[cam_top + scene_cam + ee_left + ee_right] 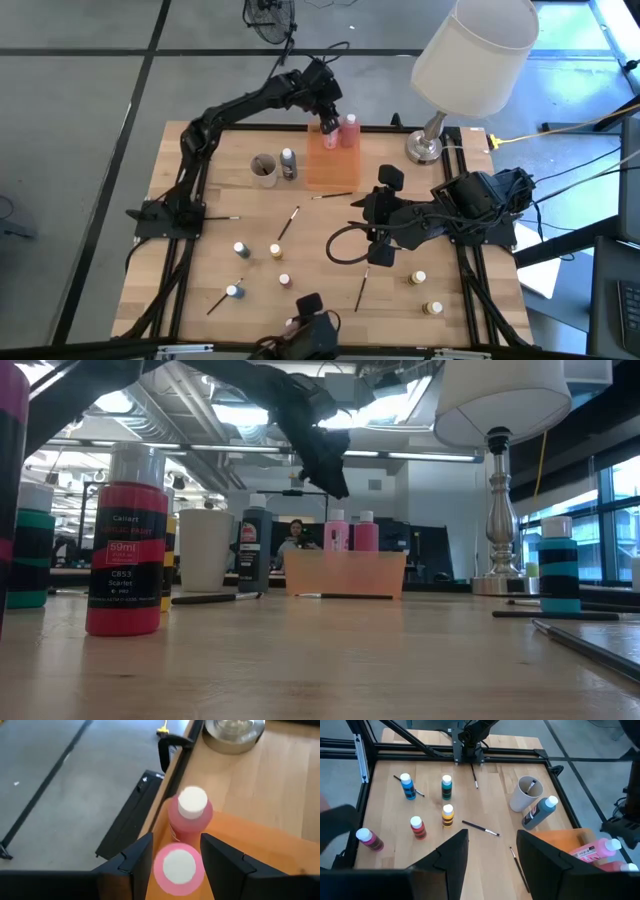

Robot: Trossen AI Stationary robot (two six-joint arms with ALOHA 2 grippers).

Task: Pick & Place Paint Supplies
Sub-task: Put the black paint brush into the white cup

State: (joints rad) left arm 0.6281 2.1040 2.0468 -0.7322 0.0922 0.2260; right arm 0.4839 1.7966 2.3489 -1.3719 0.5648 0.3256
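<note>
Currently a pink bottle (178, 868) in the orange tray (328, 165) is below the left gripper (176, 860), jaws parted; right gripper (490, 852) is held open above the table.

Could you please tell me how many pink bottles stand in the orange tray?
2. One pink bottle is right at the left gripper; the second bottle stands beside it, nearer the lamp. None seems hidden in the tray.

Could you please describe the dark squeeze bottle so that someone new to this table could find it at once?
Start at the lamp on the table's far edge, then go across to the orange tray. Just beyond the tray's other side stands the dark bottle, next to the round cup. It is the only dark-bodied tall bottle; the pink bottles stand in the tray.
</note>
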